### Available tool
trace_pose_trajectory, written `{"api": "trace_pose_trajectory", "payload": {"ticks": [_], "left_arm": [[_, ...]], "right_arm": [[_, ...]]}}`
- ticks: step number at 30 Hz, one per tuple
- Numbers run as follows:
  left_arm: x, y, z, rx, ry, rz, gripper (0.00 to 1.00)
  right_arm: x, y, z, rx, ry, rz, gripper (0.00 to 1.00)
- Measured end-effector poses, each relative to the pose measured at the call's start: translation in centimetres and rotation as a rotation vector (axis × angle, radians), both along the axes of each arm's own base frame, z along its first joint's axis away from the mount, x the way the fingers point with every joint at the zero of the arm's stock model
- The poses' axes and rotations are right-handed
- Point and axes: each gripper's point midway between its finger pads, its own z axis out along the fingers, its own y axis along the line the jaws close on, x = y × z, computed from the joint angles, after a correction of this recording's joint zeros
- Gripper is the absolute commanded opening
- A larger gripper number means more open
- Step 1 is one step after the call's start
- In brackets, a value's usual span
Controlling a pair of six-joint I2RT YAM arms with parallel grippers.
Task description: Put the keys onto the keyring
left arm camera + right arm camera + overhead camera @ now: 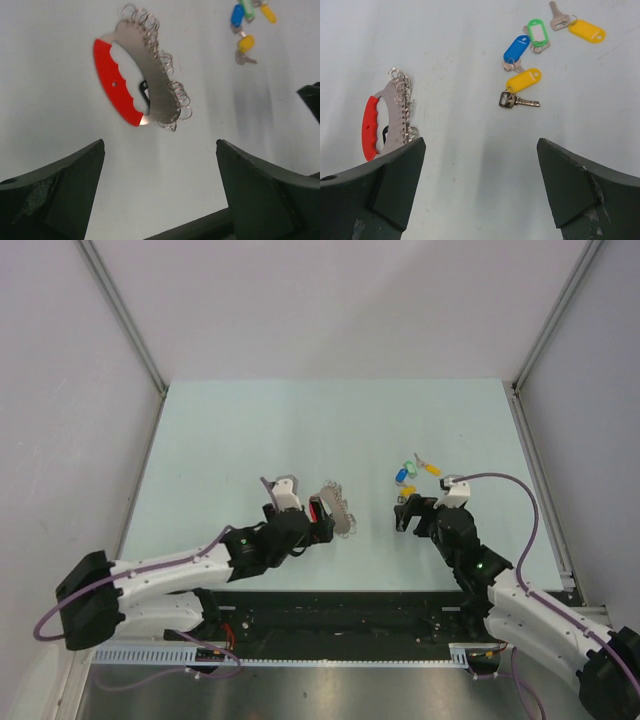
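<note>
The keyring [131,85] is a flat metal plate with a red grip and a row of small wire rings; it lies on the table just ahead of my open, empty left gripper [160,145]. It also shows in the top view [332,508] and the right wrist view [385,117]. Several keys [522,82] with yellow, blue and green tags lie in a loose cluster ahead of my open, empty right gripper [480,145]. The cluster shows in the top view [410,473] and the left wrist view [245,30].
The pale green table [250,430] is walled by white panels with metal posts at the back corners [160,385]. The right gripper's dark finger [312,97] shows at the edge of the left wrist view.
</note>
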Motion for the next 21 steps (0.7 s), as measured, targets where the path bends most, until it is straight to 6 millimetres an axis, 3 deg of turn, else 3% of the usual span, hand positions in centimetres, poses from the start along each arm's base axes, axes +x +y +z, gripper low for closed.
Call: {"api": "trace_pose_trajectory", "payload": {"ticks": [4,10,17,21], "left_arm": [[0.9,-1.7,-1.6,0.069,0.099,0.091,0.72],[1.6,-5.9,-3.2,0.083,0.219,0.156,0.49],[-1.0,-7.8,-7.2,0.094,0.352,0.143,0.39],[-1.4,-8.0,-8.3,0.094,0.387,0.152,0.36]], "right_arm": [[-0.2,-1.0,0.0,0.017,-0.039,-0.032,1.0],[-0.1,-1.5,0.2,0.031,-0.064,-0.053,0.99],[0.0,-1.6,0.4,0.035,-0.069,-0.058,0.98],[0.0,-1.6,0.4,0.037,-0.069,-0.056,0.98]]}}
